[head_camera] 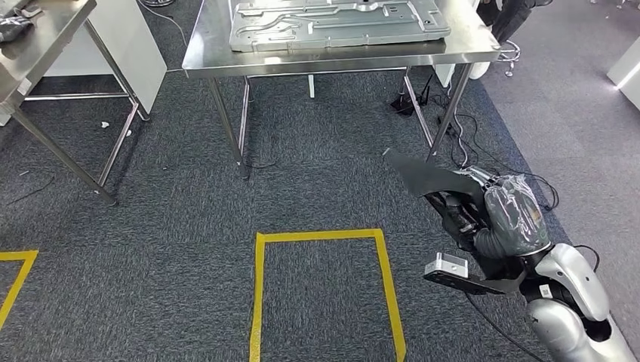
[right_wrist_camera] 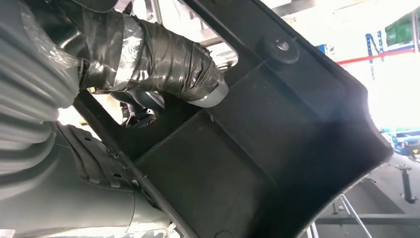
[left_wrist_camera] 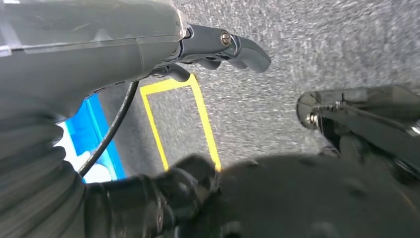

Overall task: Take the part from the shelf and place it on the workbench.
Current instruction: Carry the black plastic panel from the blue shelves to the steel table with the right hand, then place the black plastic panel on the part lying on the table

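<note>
Item: black plastic part (head_camera: 424, 178), off shelf, carried low at robot's right side, well apart from workbench (head_camera: 340, 54) ahead. Right hand (head_camera: 483, 219) grips it, thumb (right_wrist_camera: 163, 62) pressed over its ribbed inner face, prob. to keep the flat panel from swinging. Left hand (left_wrist_camera: 218, 47): holds nothing, fingers loosely curled, hangs over carpet (head_camera: 181, 204). Bench already carries a grey metal panel (head_camera: 336, 23); front strip bare, likely drop spot.
</note>
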`<action>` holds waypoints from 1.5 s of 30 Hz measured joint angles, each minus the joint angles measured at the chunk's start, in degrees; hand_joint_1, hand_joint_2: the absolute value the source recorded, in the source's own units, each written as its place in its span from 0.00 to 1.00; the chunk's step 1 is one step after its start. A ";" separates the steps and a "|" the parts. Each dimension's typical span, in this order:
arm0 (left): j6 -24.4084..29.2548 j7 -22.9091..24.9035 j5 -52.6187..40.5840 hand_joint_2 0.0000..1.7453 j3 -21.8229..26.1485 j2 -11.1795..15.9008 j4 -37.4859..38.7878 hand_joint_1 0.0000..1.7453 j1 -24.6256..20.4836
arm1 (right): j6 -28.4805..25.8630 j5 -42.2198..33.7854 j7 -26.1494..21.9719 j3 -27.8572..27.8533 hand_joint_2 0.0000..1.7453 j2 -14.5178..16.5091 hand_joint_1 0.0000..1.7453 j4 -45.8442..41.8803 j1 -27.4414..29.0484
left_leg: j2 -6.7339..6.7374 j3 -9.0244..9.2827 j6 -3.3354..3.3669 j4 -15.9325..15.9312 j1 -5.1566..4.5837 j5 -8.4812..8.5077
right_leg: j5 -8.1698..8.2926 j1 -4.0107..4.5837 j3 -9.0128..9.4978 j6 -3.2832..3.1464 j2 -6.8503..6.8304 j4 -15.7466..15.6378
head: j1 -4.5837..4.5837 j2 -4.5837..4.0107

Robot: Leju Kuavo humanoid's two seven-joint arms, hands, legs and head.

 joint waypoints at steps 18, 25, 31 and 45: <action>-0.57 0.52 1.87 1.00 -0.07 0.62 0.11 0.00 0.11 | 1.24 -2.10 0.76 0.03 1.00 -2.64 1.00 1.47 -3.29 | -0.23 9.65 3.27 -18.34 -0.45 8.31 | -3.91 -0.49 -6.28 3.61 -0.04 11.58 | 0.08 0.00; -0.51 0.32 2.36 1.00 -0.75 0.50 0.13 0.00 -0.20 | 1.94 -2.10 0.89 0.02 1.00 -3.28 1.00 1.80 -3.57 | 0.17 11.24 1.07 -16.00 -0.53 5.51 | 2.67 -0.15 -3.20 1.58 -0.21 0.63 | 0.14 0.00; -0.48 0.15 2.84 1.00 -1.37 0.49 0.13 0.00 -0.63 | 2.50 -2.09 1.66 0.10 1.00 -3.28 1.00 1.80 -5.21 | 0.18 -0.33 -0.11 0.63 -0.06 0.66 | 0.79 -0.05 -0.73 0.26 0.79 0.19 | 0.12 0.00; 0.31 0.30 4.37 1.00 -2.04 0.43 0.20 0.00 -0.12 | 2.90 -1.45 1.42 0.78 1.00 -3.42 1.00 2.37 -5.85 | 0.24 6.91 3.90 -18.28 -0.83 11.22 | -5.38 0.03 -2.69 3.09 0.77 10.03 | 0.30 0.00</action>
